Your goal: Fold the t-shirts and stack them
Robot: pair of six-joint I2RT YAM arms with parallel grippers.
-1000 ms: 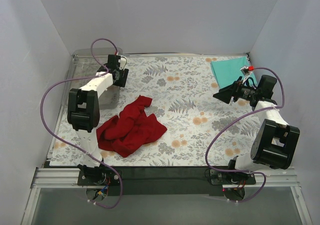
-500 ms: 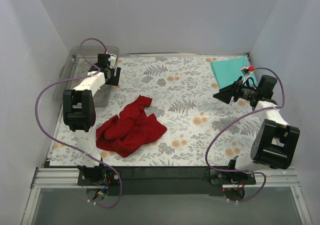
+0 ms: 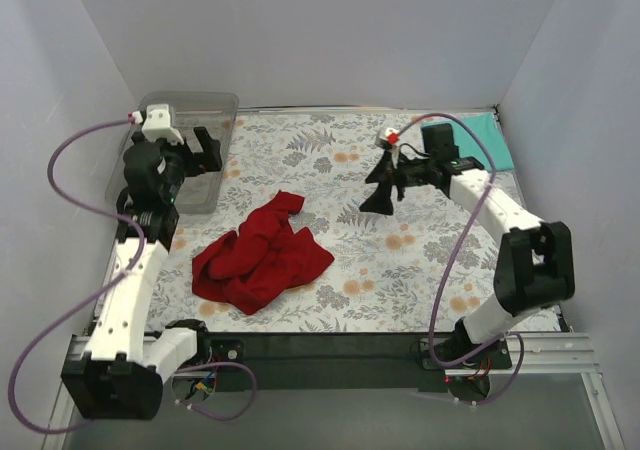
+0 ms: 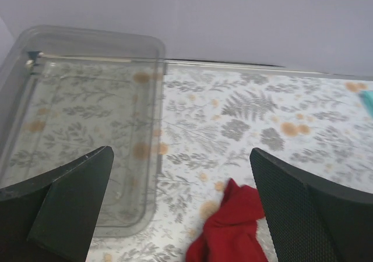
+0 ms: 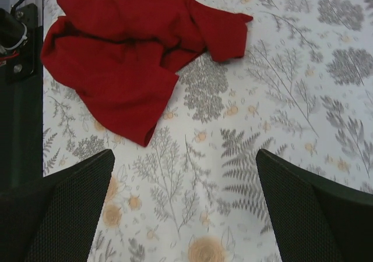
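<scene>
The red t-shirt (image 3: 262, 255) lies crumpled on the tabletop (image 3: 350, 300), left of centre and towards the near edge. Its long axis runs on a diagonal, from the bunched body at the near left up to 1 sleeve pointing far right. The teal t-shirt (image 3: 492, 142) sits flat in the far-right corner, partly hidden behind the right arm and well apart from the red one.

Both pairs of fingers are spread wide with nothing between them. The left gripper (image 3: 196, 154) hangs over the clear tray (image 3: 185, 105) at the far left, so the red shirt lies nearer and to its right. In its wrist view only the sleeve end shows, low between the fingers (image 4: 70, 204). The right gripper (image 3: 378, 188) hangs over mid-table. The shirt is to its left and slightly nearer the bases, and it fills the upper left of that wrist view beyond the fingers (image 5: 58, 215).

I would say the right arm is nearer the sleeve than the left, and neither touches cloth. For spreading it out, the bare patterned stretch to the right of the shirt looks roomiest. The tray on the left and the tabletop's near edge crowd the other sides.
</scene>
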